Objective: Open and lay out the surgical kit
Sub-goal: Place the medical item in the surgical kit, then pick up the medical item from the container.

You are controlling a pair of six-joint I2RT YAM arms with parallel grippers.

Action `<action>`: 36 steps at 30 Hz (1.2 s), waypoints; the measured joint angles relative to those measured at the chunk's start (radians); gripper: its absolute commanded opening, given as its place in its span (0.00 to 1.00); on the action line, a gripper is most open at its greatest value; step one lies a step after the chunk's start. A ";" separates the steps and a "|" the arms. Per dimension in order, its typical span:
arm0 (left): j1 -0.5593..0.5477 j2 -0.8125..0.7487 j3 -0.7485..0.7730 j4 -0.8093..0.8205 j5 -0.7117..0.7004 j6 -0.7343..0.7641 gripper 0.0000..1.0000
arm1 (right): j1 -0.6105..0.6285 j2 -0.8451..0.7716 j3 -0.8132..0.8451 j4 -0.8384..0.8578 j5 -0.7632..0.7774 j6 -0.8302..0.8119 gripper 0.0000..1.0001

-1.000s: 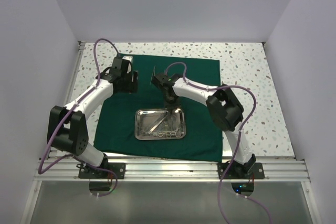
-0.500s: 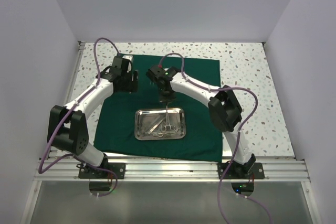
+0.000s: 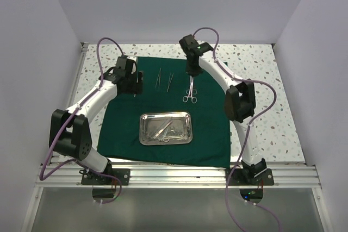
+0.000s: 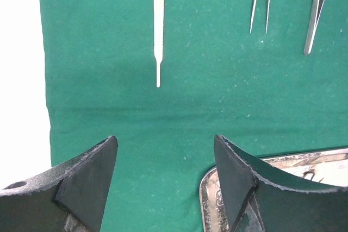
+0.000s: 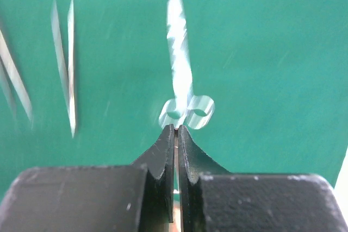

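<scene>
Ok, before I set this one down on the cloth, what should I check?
1. Right gripper grip on the ring-handled instrument: ok, shut far from its rings.
2. Bare green cloth around it: not ok, another ring-handled instrument lies right by it.
3. Instrument tip touching the cloth: cannot tell.
4. Left gripper out of the way: ok, open and empty.
5. Tray emptied: not ok, instruments lie inside.
</scene>
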 measured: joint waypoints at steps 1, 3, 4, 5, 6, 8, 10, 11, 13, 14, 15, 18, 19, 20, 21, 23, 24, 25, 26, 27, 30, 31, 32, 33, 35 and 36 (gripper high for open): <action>0.000 0.000 0.000 -0.001 0.000 0.000 0.75 | -0.026 0.030 0.045 -0.002 0.006 -0.012 0.00; 0.000 0.004 0.001 -0.006 0.000 0.000 0.75 | -0.071 0.090 0.135 -0.006 0.024 -0.035 0.00; 0.000 0.007 0.002 -0.008 0.000 0.000 0.75 | -0.090 0.119 0.178 -0.014 0.027 -0.046 0.00; 0.000 0.011 0.005 -0.012 0.000 0.000 0.75 | -0.106 0.142 0.208 -0.011 0.029 -0.056 0.00; -0.001 0.016 0.006 -0.013 0.000 0.000 0.75 | -0.121 0.161 0.232 -0.013 0.030 -0.063 0.00; -0.006 0.028 0.010 -0.018 0.001 -0.001 0.75 | -0.140 0.188 0.259 -0.010 0.029 -0.076 0.00; -0.016 0.037 0.013 -0.021 0.004 -0.001 0.75 | -0.152 0.205 0.262 -0.004 0.028 -0.086 0.00; -0.024 0.039 0.014 -0.023 0.006 -0.001 0.75 | -0.154 0.213 0.262 -0.001 0.028 -0.089 0.04; -0.054 0.040 0.019 -0.031 0.016 -0.001 0.76 | -0.156 0.223 0.261 0.016 0.023 -0.092 0.48; -0.074 0.040 0.025 -0.036 0.024 0.000 0.76 | -0.156 0.225 0.256 0.029 0.021 -0.091 0.74; -0.100 0.040 0.030 -0.039 0.032 0.002 0.76 | -0.156 0.226 0.249 0.043 0.018 -0.097 0.86; -0.188 0.040 0.038 -0.041 0.069 0.009 0.75 | -0.157 0.225 0.231 0.069 0.017 -0.102 0.95; -0.216 0.039 0.037 -0.041 0.094 0.010 0.75 | -0.157 0.219 0.214 0.084 0.017 -0.102 0.96; -0.235 0.039 0.036 -0.042 0.112 0.011 0.74 | -0.157 0.212 0.190 0.094 0.017 -0.101 0.96; -0.254 0.039 0.033 -0.040 0.140 0.011 0.74 | -0.157 0.196 0.150 0.109 0.016 -0.101 0.96; -0.278 0.025 0.006 -0.023 0.193 0.012 0.71 | -0.157 0.140 0.044 0.122 0.016 -0.100 0.96; -0.286 0.015 -0.015 -0.019 0.217 0.012 0.70 | -0.157 0.110 0.000 0.121 0.016 -0.100 0.96; -0.299 0.003 -0.038 -0.013 0.238 0.012 0.68 | -0.157 0.066 -0.060 0.127 0.014 -0.100 0.96; -0.311 -0.006 -0.062 -0.008 0.253 0.013 0.67 | -0.157 0.017 -0.113 0.127 0.013 -0.100 0.96; -0.324 -0.014 -0.084 -0.005 0.267 0.016 0.65 | -0.157 -0.037 -0.168 0.131 0.010 -0.100 0.96; -0.370 -0.019 -0.143 0.015 0.296 0.018 0.62 | -0.157 -0.232 -0.319 0.145 0.006 -0.100 0.96; -0.387 -0.019 -0.163 0.021 0.301 0.018 0.62 | -0.157 -0.302 -0.366 0.156 0.003 -0.100 0.96; -0.399 -0.019 -0.181 0.028 0.306 0.018 0.62 | -0.157 -0.370 -0.408 0.161 0.002 -0.100 0.96; -0.407 -0.019 -0.197 0.036 0.307 0.016 0.60 | -0.157 -0.435 -0.448 0.168 0.000 -0.100 0.96; -0.411 -0.019 -0.224 0.048 0.306 0.008 0.59 | -0.157 -0.534 -0.510 0.171 -0.001 -0.100 0.96; -0.411 -0.019 -0.232 0.053 0.301 0.004 0.58 | -0.157 -0.582 -0.546 0.182 -0.002 -0.100 0.96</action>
